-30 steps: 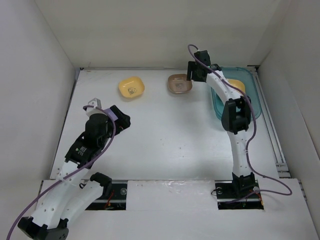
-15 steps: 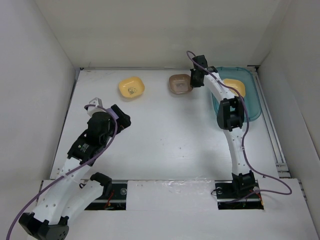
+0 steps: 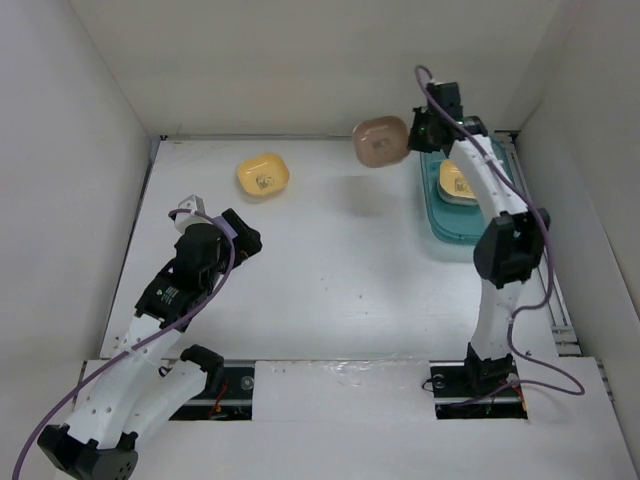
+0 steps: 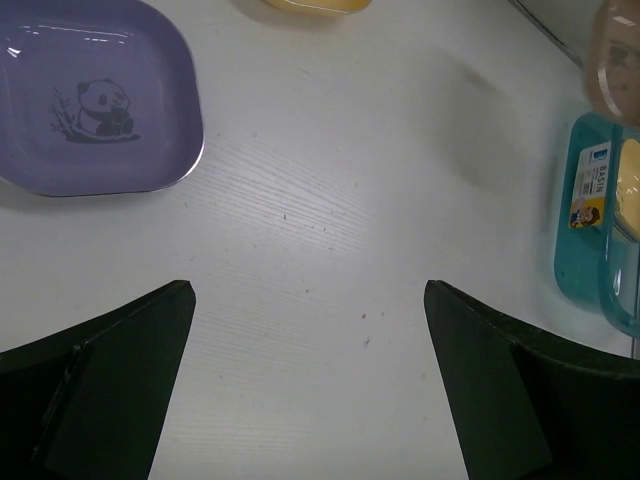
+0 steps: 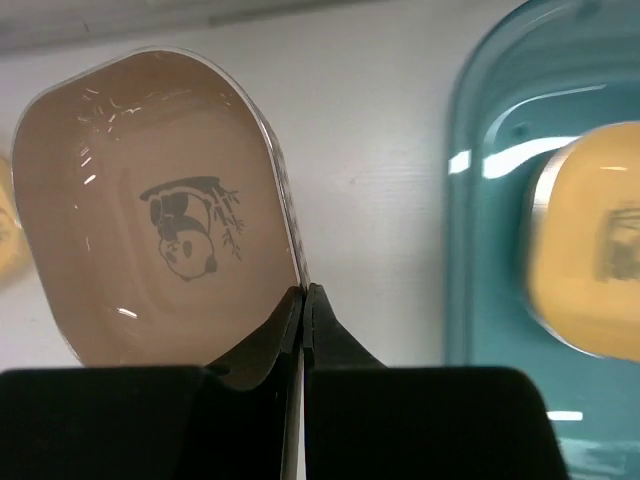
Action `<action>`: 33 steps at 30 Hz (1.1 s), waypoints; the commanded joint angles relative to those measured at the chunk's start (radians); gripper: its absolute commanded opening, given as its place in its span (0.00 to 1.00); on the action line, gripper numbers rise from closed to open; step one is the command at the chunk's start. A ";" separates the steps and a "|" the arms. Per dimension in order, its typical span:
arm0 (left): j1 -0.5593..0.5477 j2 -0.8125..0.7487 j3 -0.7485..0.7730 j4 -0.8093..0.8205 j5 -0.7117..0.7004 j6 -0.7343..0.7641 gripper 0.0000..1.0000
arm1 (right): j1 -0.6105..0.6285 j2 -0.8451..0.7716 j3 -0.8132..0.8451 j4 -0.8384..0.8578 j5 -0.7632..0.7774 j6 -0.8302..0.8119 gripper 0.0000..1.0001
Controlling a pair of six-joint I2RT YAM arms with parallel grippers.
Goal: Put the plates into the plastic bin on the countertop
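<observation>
My right gripper [image 3: 413,136] [image 5: 303,293] is shut on the rim of the brown plate [image 3: 381,142] [image 5: 150,210] and holds it tilted in the air, just left of the plastic bin [image 3: 468,220] [image 5: 480,250]. One yellow plate [image 3: 457,182] [image 5: 590,250] lies in the bin. A second yellow plate [image 3: 263,174] rests on the countertop [image 3: 330,260] at the back left. A lavender plate [image 4: 95,100] lies on the countertop ahead and to the left of my left gripper [image 4: 308,290] [image 3: 228,232], which is open with nothing between its fingers.
White walls [image 3: 60,200] close in the countertop on the left, back and right. The bin stands against the right wall at the back. A metal rail [image 3: 545,260] runs along the right edge.
My right gripper shut on the brown plate's rim, lifted it off the countertop and swung right toward the bin. The left arm has not moved.
</observation>
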 commanded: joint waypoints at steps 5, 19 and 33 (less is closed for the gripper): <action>-0.004 -0.001 0.006 0.012 -0.005 0.004 1.00 | -0.167 -0.290 -0.181 0.058 0.111 0.053 0.00; -0.004 -0.080 0.017 -0.008 -0.048 -0.009 1.00 | -0.372 -0.261 -0.410 0.202 0.064 0.071 0.00; -0.004 -0.049 0.017 0.001 -0.028 0.001 1.00 | -0.412 -0.210 -0.369 0.184 0.045 0.053 0.00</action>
